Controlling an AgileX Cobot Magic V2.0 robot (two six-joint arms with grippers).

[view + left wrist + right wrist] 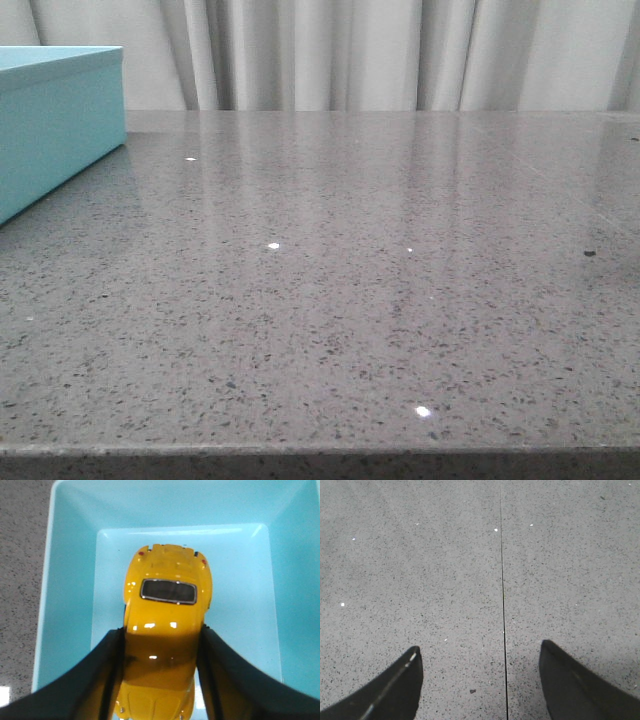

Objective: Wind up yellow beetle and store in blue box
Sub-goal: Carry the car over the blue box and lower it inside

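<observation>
While gripped, yellow beetle [165, 630] between left end effector [160, 680] fingers

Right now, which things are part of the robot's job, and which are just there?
Part of the job:
- yellow beetle, held between the left gripper fingers
- blue box, open, with the beetle above it

Just there:
- grey speckled table
- pale curtain behind it
- right gripper, open over bare table

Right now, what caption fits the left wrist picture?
Left pincer shut on small glossy yellow toy beetle above the light turquoise-blue rectangular box.
</observation>
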